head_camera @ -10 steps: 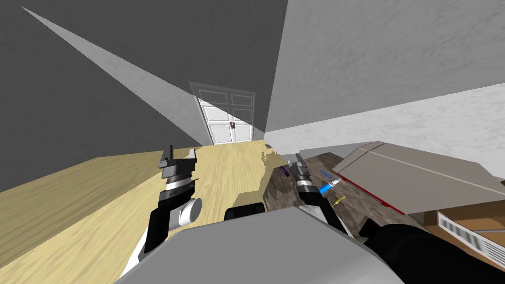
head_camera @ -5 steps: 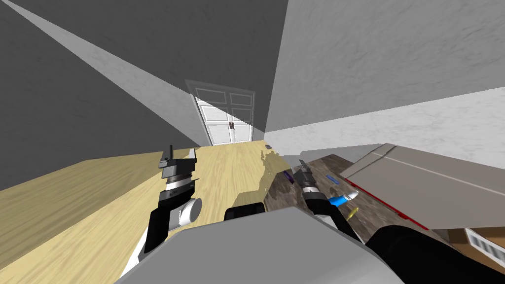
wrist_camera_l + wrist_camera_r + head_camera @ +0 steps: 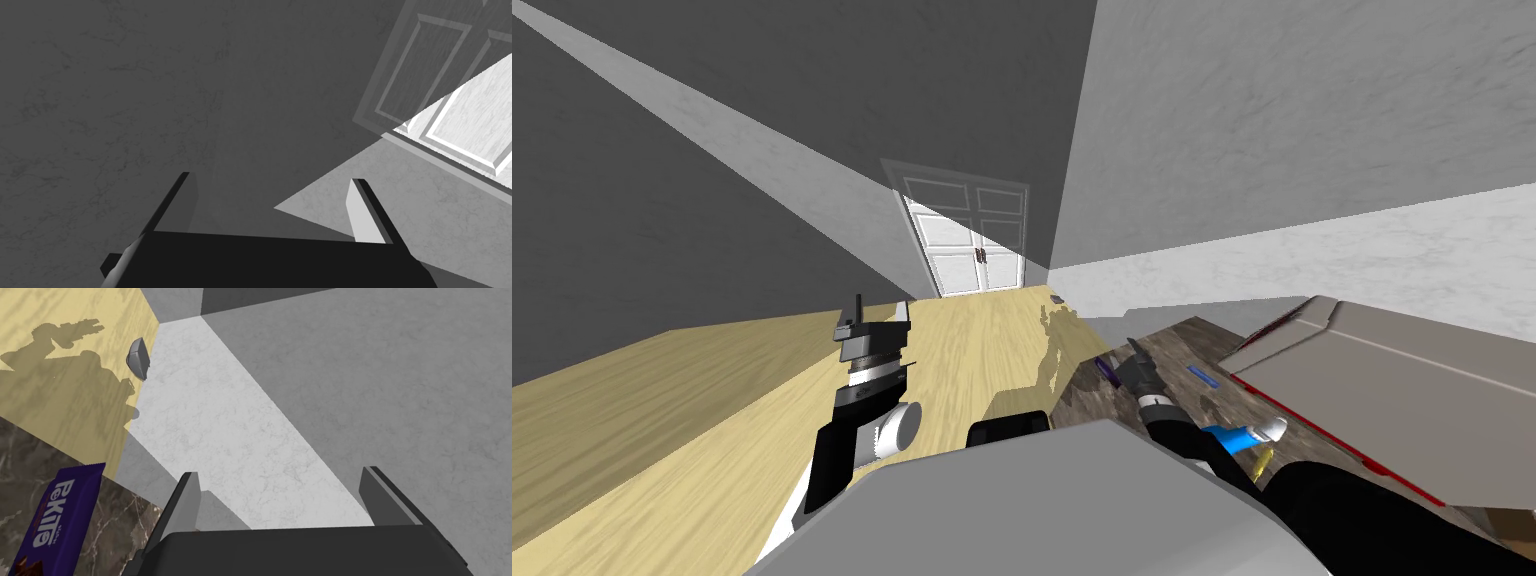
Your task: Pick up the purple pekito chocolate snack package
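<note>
Found the purple Pekito package (image 3: 55,523) lying flat on the dark marbled counter (image 3: 125,513), near the edge that overlooks the pale wooden floor (image 3: 60,363). Held the right gripper (image 3: 280,472) wide open just beside the package, on the outer side of one finger, with nothing between the two blades. Seen from the head camera, kept the package on the robot's left of that gripper, close to the counter's corner. Noted, farther along the counter, a small flat blue item (image 3: 1203,375), then a blue tube-shaped object with a white end (image 3: 1237,437) and a yellow item (image 3: 1260,462) just beside it, near the right forearm. Made out a large grey box with a red edge (image 3: 1412,400) behind them. Kept the left gripper (image 3: 880,308) raised over the floor, well apart from the counter, fingers spread and empty. Caught a small grey object (image 3: 139,358) on the floor at the foot of the wall, and a white panelled double door (image 3: 977,240) at the far end.
</note>
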You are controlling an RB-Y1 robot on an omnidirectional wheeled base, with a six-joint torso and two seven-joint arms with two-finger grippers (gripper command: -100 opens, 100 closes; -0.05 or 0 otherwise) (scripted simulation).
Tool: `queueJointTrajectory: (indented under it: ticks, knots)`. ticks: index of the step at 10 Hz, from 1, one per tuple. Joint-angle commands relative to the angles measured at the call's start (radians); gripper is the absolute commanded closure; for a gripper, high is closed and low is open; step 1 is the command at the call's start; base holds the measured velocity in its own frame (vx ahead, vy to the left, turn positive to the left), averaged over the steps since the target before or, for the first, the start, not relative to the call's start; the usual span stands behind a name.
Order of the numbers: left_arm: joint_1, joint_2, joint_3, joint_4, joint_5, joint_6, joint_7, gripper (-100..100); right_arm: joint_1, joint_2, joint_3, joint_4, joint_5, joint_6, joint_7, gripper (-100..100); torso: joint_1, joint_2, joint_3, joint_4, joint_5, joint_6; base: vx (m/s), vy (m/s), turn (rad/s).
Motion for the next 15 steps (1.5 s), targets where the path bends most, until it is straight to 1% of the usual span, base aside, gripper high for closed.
queueJointTrajectory:
  ticks: [1,2,3,4,5,6,7,8,9,10,11,12,13,14,15]
  knots:
    - [0.000,0.000,0.000,0.000,0.000,0.000,0.000,0,0.035,-0.004,-0.013,-0.011,-0.020,0.029,-0.019,-100,0.000,0.000,0.000,0.000,0.000,0.000,0.103,0.011,-0.011]
    - [0.000,0.000,0.000,0.000,0.000,0.000,0.000,0,0.068,-0.007,-0.031,-0.019,-0.056,0.073,-0.046,-100,0.000,0.001,0.000,0.000,0.000,0.000,0.126,0.005,-0.006]
    - [0.000,0.000,0.000,0.000,0.000,0.000,0.000,0,0.082,-0.007,-0.031,-0.019,-0.056,0.073,-0.046,-100,-0.001,0.000,0.000,0.000,0.000,0.000,0.109,0.009,-0.002]
    - [0.000,0.000,0.000,0.000,0.000,0.000,0.000,0,0.117,-0.011,-0.049,-0.027,-0.093,0.116,-0.075,-100,-0.001,0.001,0.000,0.000,0.000,0.000,0.127,0.011,-0.002]
    - [0.000,0.000,0.000,0.000,0.000,0.000,0.000,0,0.128,-0.011,-0.049,-0.027,-0.093,0.117,-0.075,-100,-0.001,0.000,0.000,0.000,0.000,0.000,0.112,0.009,-0.002]
    - [0.000,0.000,0.000,0.000,0.000,0.000,0.000,0,0.166,-0.016,-0.066,-0.033,-0.130,0.162,-0.104,-100,-0.001,0.000,0.000,0.000,0.000,0.000,0.133,0.017,0.008]
    - [0.000,0.000,0.000,0.000,0.000,0.000,0.000,0,0.173,-0.016,-0.066,-0.033,-0.130,0.162,-0.104,-100,0.000,0.000,0.000,0.000,0.000,0.000,0.102,0.002,-0.001]
    - [0.000,0.000,0.000,0.000,0.000,0.000,0.000,0,0.216,-0.021,-0.084,-0.038,-0.168,0.201,-0.134,-100,-0.001,0.001,0.000,0.000,0.000,0.000,0.123,0.002,0.012]
    - [0.000,0.000,0.000,0.000,0.000,0.000,0.000,0,0.217,-0.021,-0.084,-0.038,-0.168,0.207,-0.134,-100,-0.001,0.000,0.000,0.000,0.000,0.000,0.108,-0.004,0.006]
    - [0.000,0.000,0.000,0.000,0.000,0.000,0.000,0,0.259,-0.027,-0.101,-0.041,-0.206,0.247,-0.164,-100,-0.002,0.001,0.000,0.000,0.000,0.000,0.121,-0.008,0.022]
    - [0.000,0.000,0.000,0.000,0.000,0.000,0.000,0,0.259,-0.027,-0.101,-0.041,-0.206,0.252,-0.164,-100,-0.002,0.000,0.000,0.000,0.000,0.000,0.090,-0.002,0.008]
    - [0.000,0.000,0.000,0.000,0.000,0.000,0.000,0,0.299,-0.034,-0.118,-0.044,-0.244,0.291,-0.195,-100,-0.002,0.002,0.001,0.000,0.000,0.000,0.089,-0.006,0.023]
    - [0.000,0.000,0.000,0.000,0.000,0.000,0.000,0,0.299,-0.034,-0.118,-0.044,-0.244,0.297,-0.195,-100,-0.002,0.002,0.001,0.000,0.000,0.000,0.087,-0.001,0.013]
    - [0.000,0.000,0.000,0.000,0.000,0.000,0.000,0,0.338,-0.041,-0.135,-0.045,-0.283,0.331,-0.226,-100,-0.002,0.002,0.001,0.000,0.000,0.000,0.121,0.017,0.035]
    - [0.000,0.000,0.000,0.000,0.000,0.000,0.000,0,0.338,-0.041,-0.135,-0.045,-0.283,0.342,-0.226,-100,0.000,0.001,0.000,0.000,0.000,0.000,0.091,0.005,0.013]
